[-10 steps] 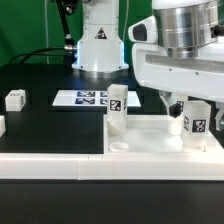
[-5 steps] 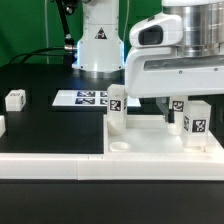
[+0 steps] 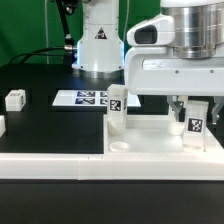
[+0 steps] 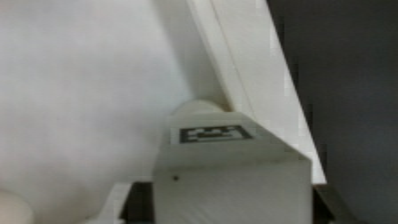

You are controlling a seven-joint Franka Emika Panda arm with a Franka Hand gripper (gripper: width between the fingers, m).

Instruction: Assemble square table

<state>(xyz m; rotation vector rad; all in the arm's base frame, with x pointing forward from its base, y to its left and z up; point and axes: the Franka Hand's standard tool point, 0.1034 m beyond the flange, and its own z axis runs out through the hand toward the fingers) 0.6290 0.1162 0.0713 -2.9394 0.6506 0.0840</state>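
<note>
At the exterior view's right, on the table top, your gripper hugs the standing leg, so a crooked lift may tip it.

Exterior camera sits low and near, looking across the black table toward the robot base. Wrist camera peers down, very close. Both catch one leg block, on the exterior view's right, and the square top's rim.
</note>
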